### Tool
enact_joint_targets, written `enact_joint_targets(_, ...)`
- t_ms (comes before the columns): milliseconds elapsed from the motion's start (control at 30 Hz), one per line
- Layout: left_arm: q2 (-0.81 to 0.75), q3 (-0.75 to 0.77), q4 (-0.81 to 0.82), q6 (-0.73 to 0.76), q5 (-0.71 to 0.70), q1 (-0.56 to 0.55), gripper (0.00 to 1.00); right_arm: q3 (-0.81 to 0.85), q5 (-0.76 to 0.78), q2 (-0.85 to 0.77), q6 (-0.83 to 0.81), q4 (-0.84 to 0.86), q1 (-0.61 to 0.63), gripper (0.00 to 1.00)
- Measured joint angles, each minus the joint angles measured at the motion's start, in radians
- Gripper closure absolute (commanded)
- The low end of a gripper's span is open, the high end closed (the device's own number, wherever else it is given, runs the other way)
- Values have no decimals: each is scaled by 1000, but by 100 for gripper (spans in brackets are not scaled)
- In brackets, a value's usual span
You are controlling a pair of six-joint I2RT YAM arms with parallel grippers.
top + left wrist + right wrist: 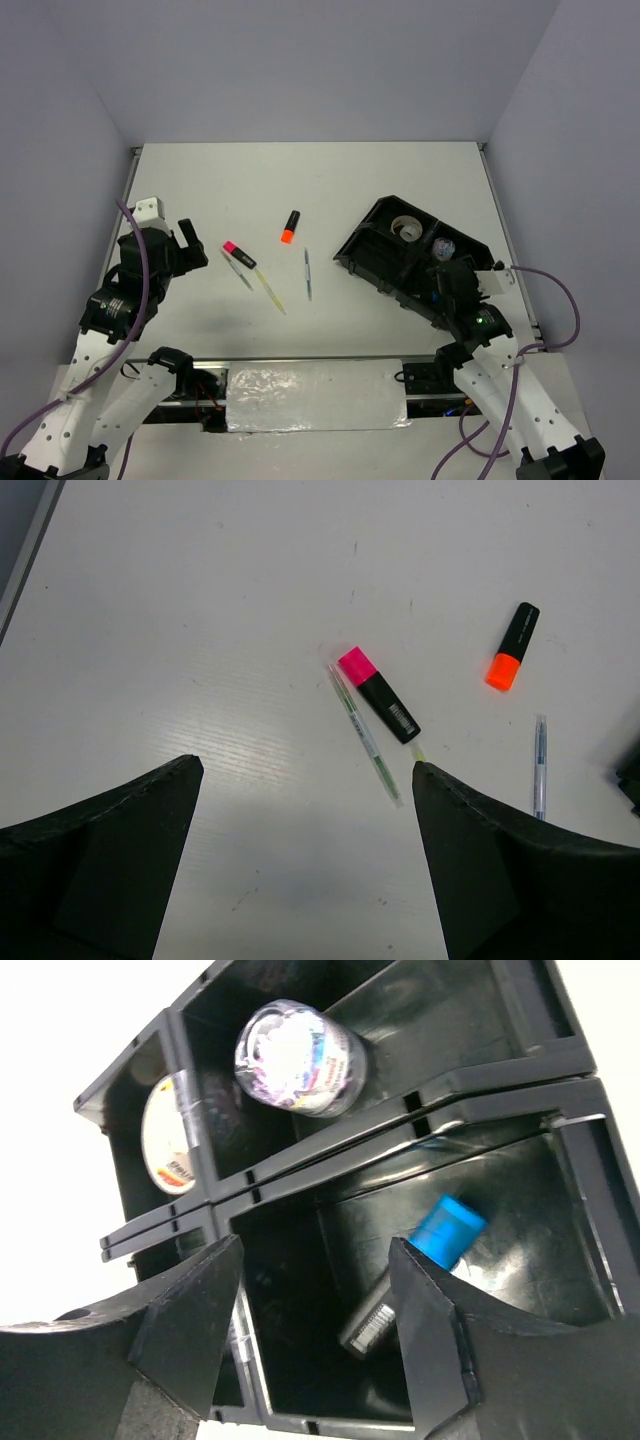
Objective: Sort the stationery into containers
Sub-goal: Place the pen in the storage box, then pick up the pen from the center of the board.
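The black organizer tray [362, 236] lies at the right, turned at an angle. It holds a tape roll, a clear tub of small colourful things and a blue-capped highlighter [445, 1235]. My right gripper [450, 280] [315, 1245] is open above the compartment with the blue-capped highlighter and holds nothing. On the table lie a pink-capped highlighter [238, 253] [378, 693], an orange-capped highlighter [290, 227] [512, 646], a grey pen [237, 270] [363, 732], a yellow pen [270, 290] and a blue pen [307, 273] [540, 767]. My left gripper [185, 245] [305, 770] is open and empty, left of the pink-capped highlighter.
Grey walls enclose the white table [300, 180] on the left, back and right. A silver taped strip [315, 397] runs along the near edge between the arm bases. Purple cables [140, 250] hang by both arms.
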Motion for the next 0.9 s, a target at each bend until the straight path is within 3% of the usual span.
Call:
enact_joint_targets(133,0,0,0,0,0,0,1,40,-39,2,-65,10,0,29)
enact_joint_targets(233,0,0,0,0,-4,0,1,64,-155,1,-178,132,1,6)
enact_joint_targets(333,1,0,-1,-2,-12,0,1,109,-329,81,-325,285,55,2)
enact_joint_targets(433,3,0,-2,-3,-21,0,1,285,-407,294,-458,334,229,0)
enact_joint_targets(567,3,0,-10,-5,-41,0,1,682,-386,697,-593,296,433,0)
enact_joint_targets(733,1,0,-16,-6,-61,0,1,1158,-268,1188,-608,113,486,0)
enact_joint_targets(900,0,0,-17,-6,-68,0,1,1518,-177,1577,-576,-63,506,0)
